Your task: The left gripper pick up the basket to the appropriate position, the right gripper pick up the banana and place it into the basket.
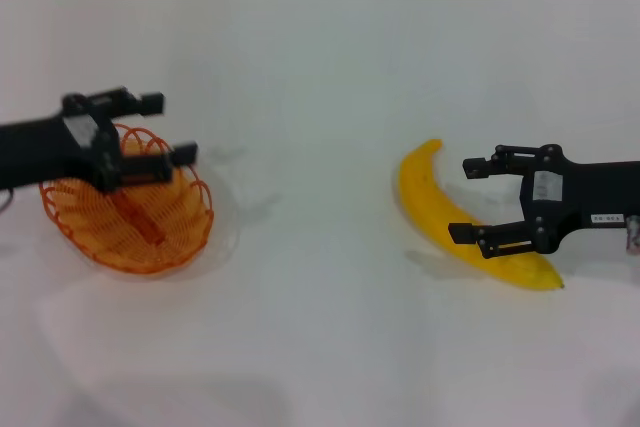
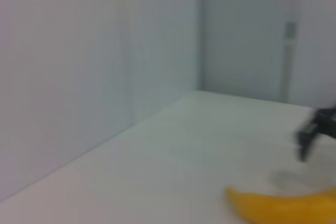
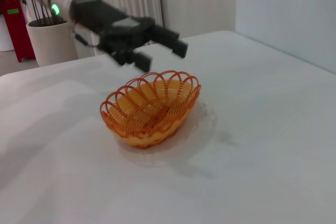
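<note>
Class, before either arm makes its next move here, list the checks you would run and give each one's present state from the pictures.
1. Left gripper open: ok.
2. Left gripper holding the basket: not ok; the right wrist view shows it above the rim, apart.
3. Basket upright on the table: ok.
4. Basket empty: ok.
5. Right gripper open: ok.
6. Right gripper's fingers either side of the banana: not ok; the left wrist view shows them above it.

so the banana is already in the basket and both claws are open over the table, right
Not quite. The banana is not in the basket; it lies on the table beneath one of the right claw's open fingers, as the head view shows. The left claw is open over the basket.
</note>
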